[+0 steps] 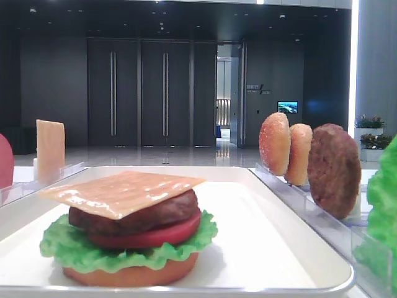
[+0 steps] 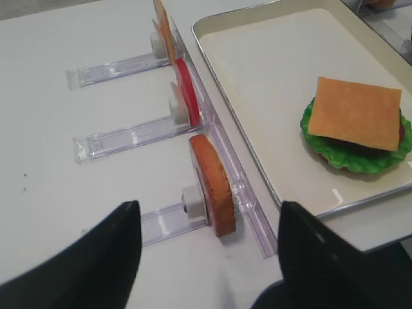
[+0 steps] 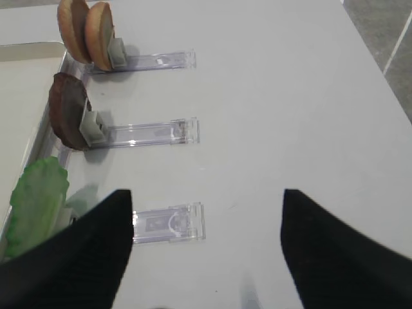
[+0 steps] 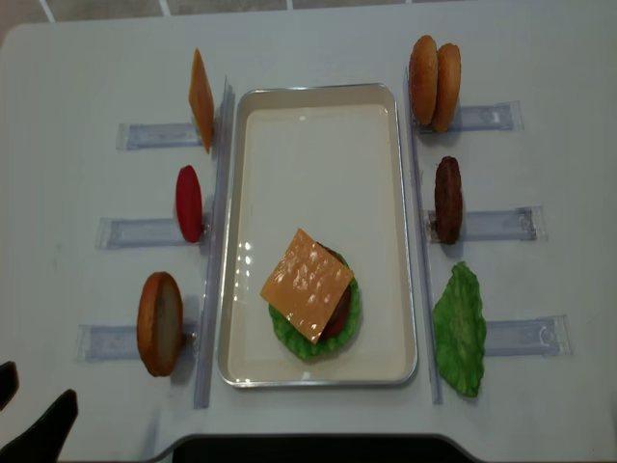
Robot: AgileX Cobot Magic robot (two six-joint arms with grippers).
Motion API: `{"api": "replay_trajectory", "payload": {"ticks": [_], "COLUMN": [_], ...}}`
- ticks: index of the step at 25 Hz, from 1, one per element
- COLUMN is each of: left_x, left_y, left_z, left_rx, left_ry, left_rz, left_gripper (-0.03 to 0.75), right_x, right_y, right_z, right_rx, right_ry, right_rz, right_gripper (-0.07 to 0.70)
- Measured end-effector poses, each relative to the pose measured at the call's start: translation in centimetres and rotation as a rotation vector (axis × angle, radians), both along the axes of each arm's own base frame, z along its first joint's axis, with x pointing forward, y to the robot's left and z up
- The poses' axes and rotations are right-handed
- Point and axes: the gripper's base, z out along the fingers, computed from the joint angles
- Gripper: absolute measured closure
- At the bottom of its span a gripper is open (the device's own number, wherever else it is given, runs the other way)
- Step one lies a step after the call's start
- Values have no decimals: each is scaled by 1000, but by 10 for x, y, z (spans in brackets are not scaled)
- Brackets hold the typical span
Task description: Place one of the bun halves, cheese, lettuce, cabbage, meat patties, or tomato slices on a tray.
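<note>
The white tray holds a stack with a cheese slice on top, over a patty, tomato, lettuce and a bun half. Left of the tray, a cheese slice, a tomato slice and a bun half stand in holders. On the right stand two bun halves, a meat patty and lettuce. My left gripper is open just short of the left bun half, holding nothing. My right gripper hangs open and empty over the table, right of the lettuce.
Clear plastic holder strips stick out on both sides of the tray, and long clear rails run along its edges. The lettuce's strip lies ahead of my right gripper. A dark base edge lines the table's near side.
</note>
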Motion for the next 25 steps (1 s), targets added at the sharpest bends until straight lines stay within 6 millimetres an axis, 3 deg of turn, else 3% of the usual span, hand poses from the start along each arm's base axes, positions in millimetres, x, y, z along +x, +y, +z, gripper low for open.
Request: {"api": "replay_trajectory", "payload": {"ticks": [10, 17, 25], "left_x": [0, 3, 3], "left_y": [0, 13, 15], "left_z": [0, -2, -2], "left_rx": [-18, -94, -113], "left_ry": [-2, 18, 20], "left_rz": [5, 220, 254], "left_gripper": [210, 213, 213], "right_x": [0, 0, 0], "right_y": [0, 0, 0], "right_z": [0, 0, 0], "right_rx": [0, 0, 0], "right_ry": [0, 0, 0], "right_rz": [0, 0, 0], "right_gripper": [166, 166, 166]}}
